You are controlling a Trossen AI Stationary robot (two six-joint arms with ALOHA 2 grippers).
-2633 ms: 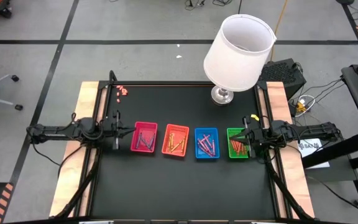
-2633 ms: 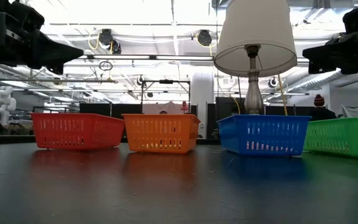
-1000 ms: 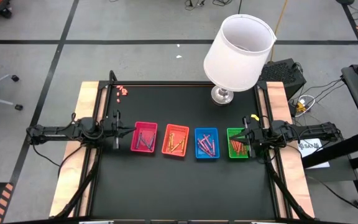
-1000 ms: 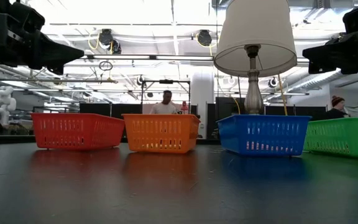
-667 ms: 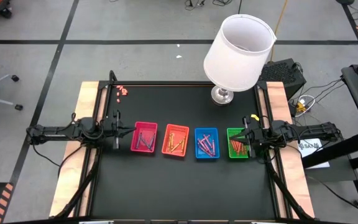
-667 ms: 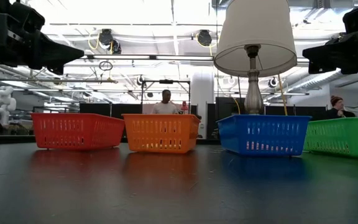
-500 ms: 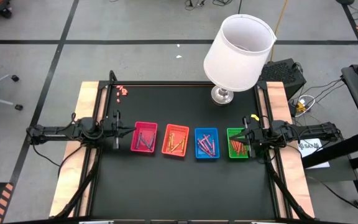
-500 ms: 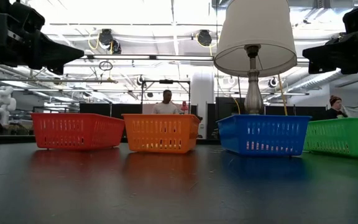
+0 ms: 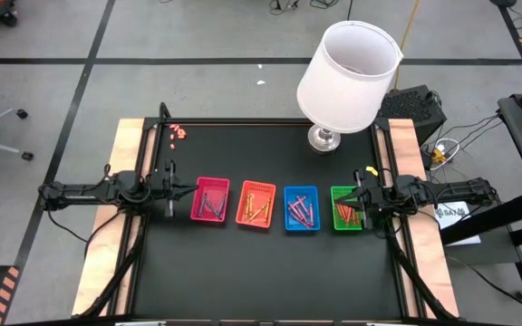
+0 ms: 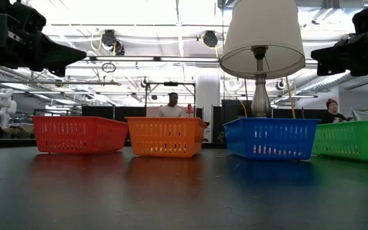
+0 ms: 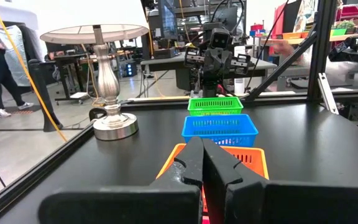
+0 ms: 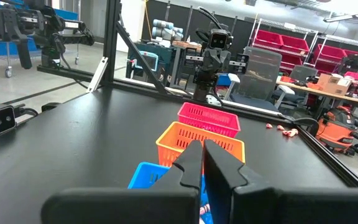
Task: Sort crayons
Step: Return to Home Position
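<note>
Four small trays stand in a row across the table's middle: pink-red (image 9: pixel 210 201), orange (image 9: pixel 256 205), blue (image 9: pixel 301 208) and green (image 9: pixel 346 208). Crayons (image 9: pixel 257 208) lie in each of them, resting on the tray floors. My left gripper (image 9: pixel 188 190) hangs shut and level at the pink-red tray's left rim, its fingers (image 11: pixel 202 158) holding nothing. Over the green tray's left rim my right gripper (image 9: pixel 358 203) is shut as well, with nothing between its fingers (image 12: pixel 202 163). Both stand well above the trays in the low view.
A table lamp with a white shade (image 9: pixel 347 72) stands on its metal base (image 9: pixel 324 138) at the far right. Tiny pink-red bits (image 9: pixel 178 132) lie at the far left corner. Bare black tabletop (image 9: pixel 261 272) spreads in front of the trays. People show in the room behind.
</note>
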